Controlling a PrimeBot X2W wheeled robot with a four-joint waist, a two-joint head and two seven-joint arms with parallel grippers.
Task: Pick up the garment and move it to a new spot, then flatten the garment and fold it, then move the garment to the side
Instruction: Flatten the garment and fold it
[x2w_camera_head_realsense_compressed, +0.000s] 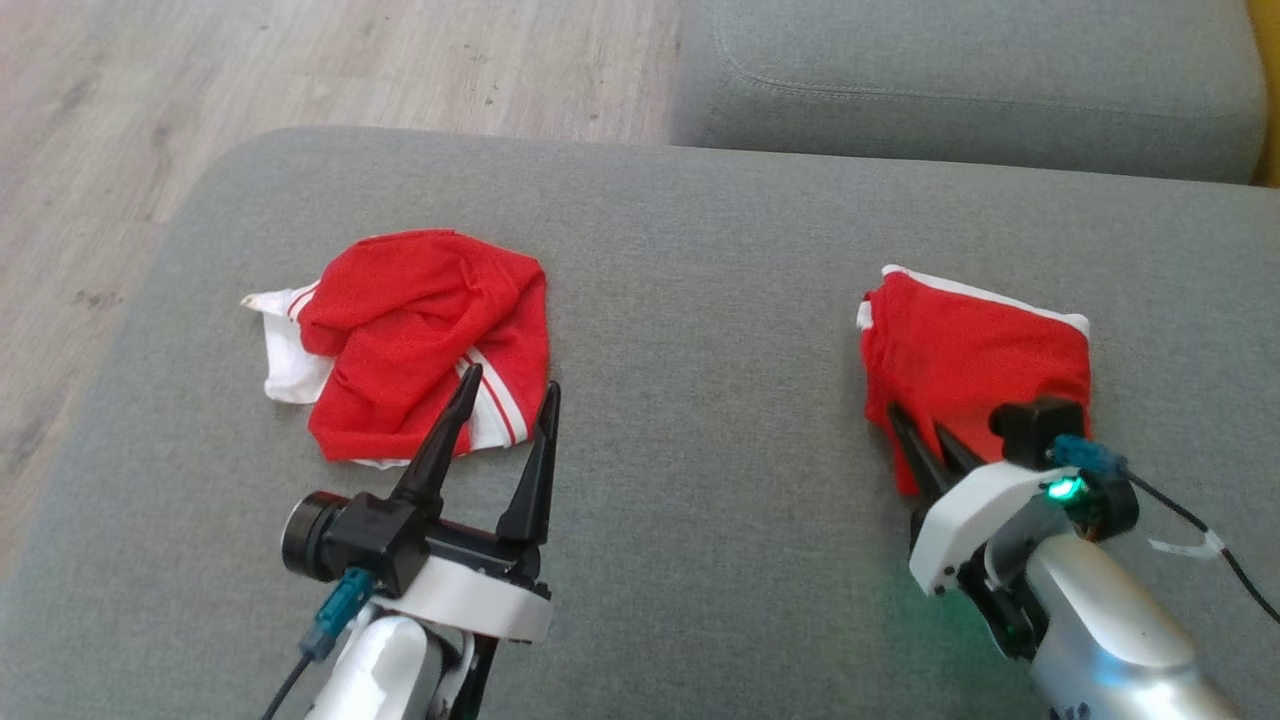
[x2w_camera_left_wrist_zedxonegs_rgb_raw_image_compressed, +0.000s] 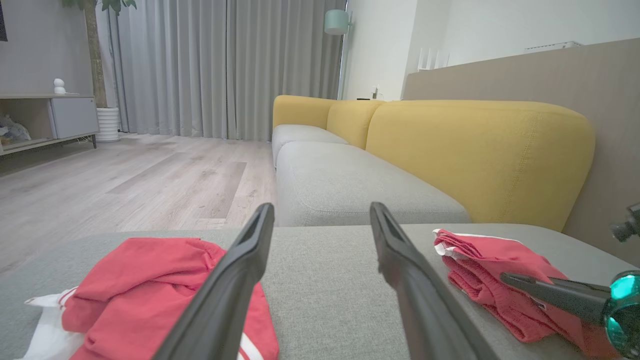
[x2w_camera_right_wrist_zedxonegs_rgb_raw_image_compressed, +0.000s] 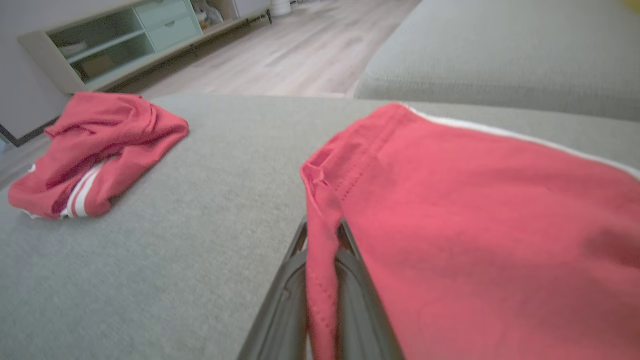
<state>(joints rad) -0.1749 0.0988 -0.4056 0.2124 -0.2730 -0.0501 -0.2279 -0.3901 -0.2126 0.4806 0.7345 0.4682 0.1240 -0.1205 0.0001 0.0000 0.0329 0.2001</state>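
Garment (x2w_camera_right_wrist_zedxonegs_rgb_raw_image_compressed: 475, 225) edge between closed right fingers (x2w_camera_right_wrist_zedxonegs_rgb_raw_image_compressed: 280, 315)

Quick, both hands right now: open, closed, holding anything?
Left hand: open, holding nothing, near the crumpled red garment.
Right hand: closed on the edge of the folded red garment.

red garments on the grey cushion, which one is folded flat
The garment on the robot's right: a flat, neat rectangle with a white edge, pinched by the right gripper. The left garment lies crumpled.
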